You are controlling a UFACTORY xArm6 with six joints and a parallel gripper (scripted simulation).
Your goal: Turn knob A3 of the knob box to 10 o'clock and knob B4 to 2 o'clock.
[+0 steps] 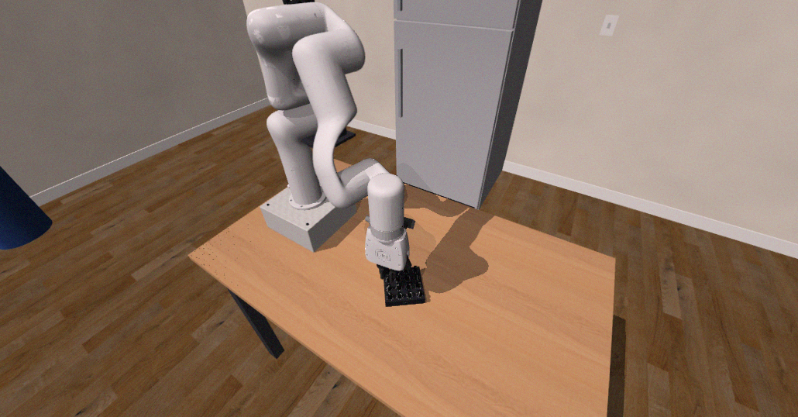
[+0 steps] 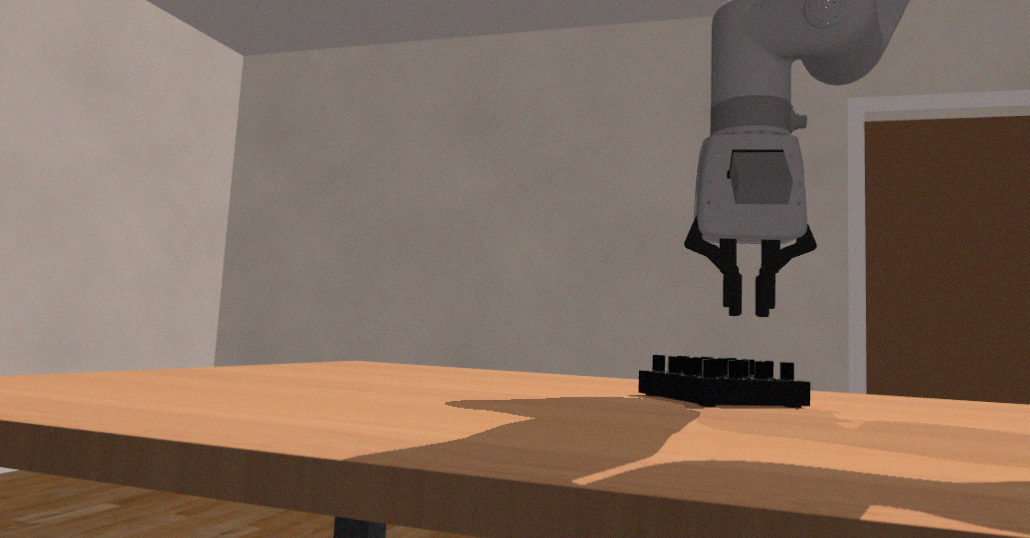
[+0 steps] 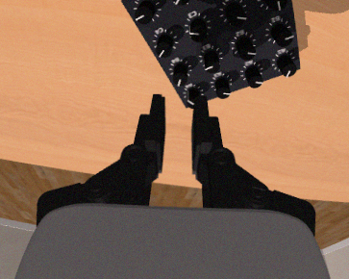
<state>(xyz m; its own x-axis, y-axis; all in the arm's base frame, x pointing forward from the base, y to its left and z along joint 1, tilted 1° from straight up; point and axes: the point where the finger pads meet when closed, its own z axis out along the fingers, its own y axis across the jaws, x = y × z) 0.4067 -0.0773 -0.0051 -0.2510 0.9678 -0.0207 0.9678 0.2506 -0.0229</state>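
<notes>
The black knob box (image 1: 404,303) (image 2: 756,394) stands flat on the table, its top bearing rows of black knobs with white lines. In the wrist view it fills the upper middle and right, cut off at the top. The printed names are too small there to tell A3 and B4 surely. My gripper (image 2: 748,313) (image 3: 179,113) points straight down with a narrow gap between its fingers and nothing in it, so it is open. In the exterior view its tips hang clearly above the knobs. In the top view the gripper body hides its tips and the box's far-left part.
The wooden table (image 1: 502,330) (image 2: 252,404) (image 3: 61,96) carries the box and the grey robot base (image 1: 290,227). A refrigerator (image 1: 446,107) stands behind the table. A dark blue object (image 1: 16,213) shows at the left edge of the top view.
</notes>
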